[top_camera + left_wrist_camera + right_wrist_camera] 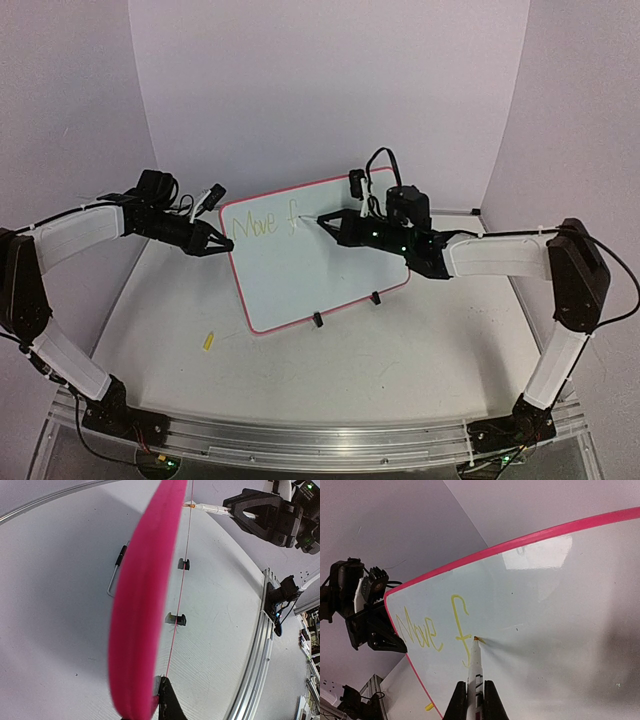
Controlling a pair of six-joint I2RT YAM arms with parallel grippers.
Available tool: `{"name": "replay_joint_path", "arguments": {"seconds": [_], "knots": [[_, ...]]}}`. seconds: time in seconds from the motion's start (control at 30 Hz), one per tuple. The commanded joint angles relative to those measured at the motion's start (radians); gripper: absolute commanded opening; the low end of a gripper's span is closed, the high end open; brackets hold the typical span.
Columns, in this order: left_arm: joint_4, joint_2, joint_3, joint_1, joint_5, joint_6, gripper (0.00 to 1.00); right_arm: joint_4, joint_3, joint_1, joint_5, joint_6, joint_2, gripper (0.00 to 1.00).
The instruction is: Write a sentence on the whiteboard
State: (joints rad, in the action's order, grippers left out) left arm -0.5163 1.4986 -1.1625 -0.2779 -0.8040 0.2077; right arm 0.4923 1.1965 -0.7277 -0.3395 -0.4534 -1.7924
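The whiteboard (pixel 320 275) stands tilted on two black feet mid-table, its face rimmed in red-pink (pixel 540 534). On it the sentence (pixel 422 630) reads "Move f" in yellow-green handwriting. My right gripper (pixel 475 700) is shut on a white marker (pixel 476 672), whose tip touches the board at the crossbar of the "f". In the top view this gripper (pixel 340 226) reaches in from the right. My left gripper (pixel 226 243) is shut on the board's left rim. In the left wrist view the rim (pixel 140 605) is a blurred pink band beside my finger (pixel 172 702).
A small yellow marker cap (pixel 208 341) lies on the table left of the board's near corner. The board's feet (pixel 176 619) rest on the white tabletop. An aluminium rail (pixel 320 440) runs along the near edge. Purple walls close in behind and at the sides.
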Motion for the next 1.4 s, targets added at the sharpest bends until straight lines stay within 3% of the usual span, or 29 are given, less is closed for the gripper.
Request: {"name": "replay_joint_path", "arguments": {"seconds": [0.0, 0.7, 1.37], "knots": [[-0.015, -0.006, 0.006, -0.022, 0.080, 0.027, 0.00, -0.006, 0.006, 0.002, -0.010, 0.008, -0.014, 0.00], [-0.016, -0.003, 0.006, -0.023, 0.081, 0.028, 0.00, -0.013, -0.048, 0.002, 0.104, 0.018, 0.069, 0.00], [-0.015, -0.004, 0.006, -0.025, 0.078, 0.028, 0.00, -0.032, 0.023, 0.002, 0.041, 0.016, 0.008, 0.00]]}}
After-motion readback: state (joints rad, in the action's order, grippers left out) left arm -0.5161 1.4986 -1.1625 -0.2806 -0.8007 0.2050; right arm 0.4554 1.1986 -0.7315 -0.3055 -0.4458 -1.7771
